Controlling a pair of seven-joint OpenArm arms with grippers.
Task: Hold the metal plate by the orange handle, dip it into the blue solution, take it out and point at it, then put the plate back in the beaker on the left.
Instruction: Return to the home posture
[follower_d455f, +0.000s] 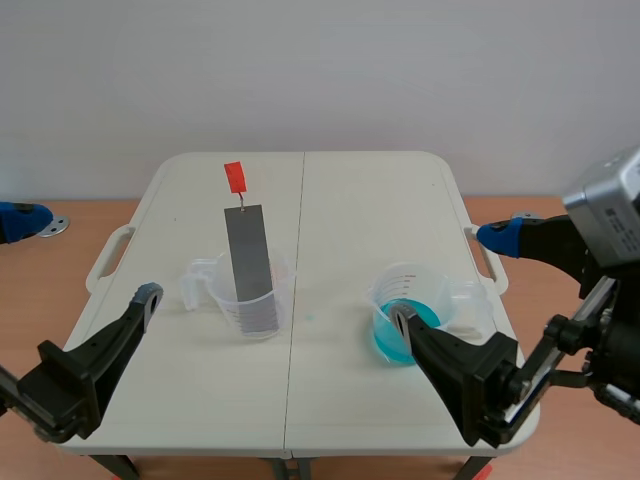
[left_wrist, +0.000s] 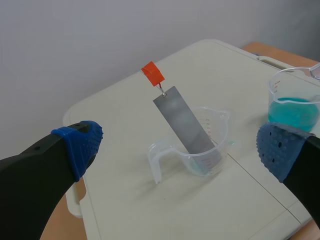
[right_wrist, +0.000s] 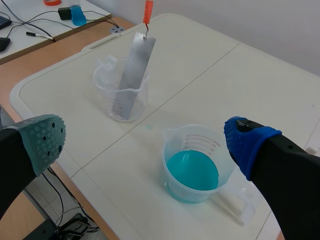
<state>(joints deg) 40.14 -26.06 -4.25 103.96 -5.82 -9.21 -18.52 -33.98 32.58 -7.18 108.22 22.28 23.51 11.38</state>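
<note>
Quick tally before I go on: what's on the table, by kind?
Metal plate with orange handle: 1
Beakers: 2, left beaker holding it, right beaker with blue solution
Total: 3

1. The metal plate (left_wrist: 185, 122) is smooth grey sheet metal with a dull sheen.
2. Its orange handle (left_wrist: 152, 74) looks matt; tape or plastic, I cannot tell.
3. The left beaker (left_wrist: 220, 145) and right beaker (right_wrist: 200, 137) are clear, glossy plastic.
4. The table (right_wrist: 240, 80) is matt cream plastic.
5. My finger pads (right_wrist: 45, 140) look rubbery, matt and dotted.
</note>
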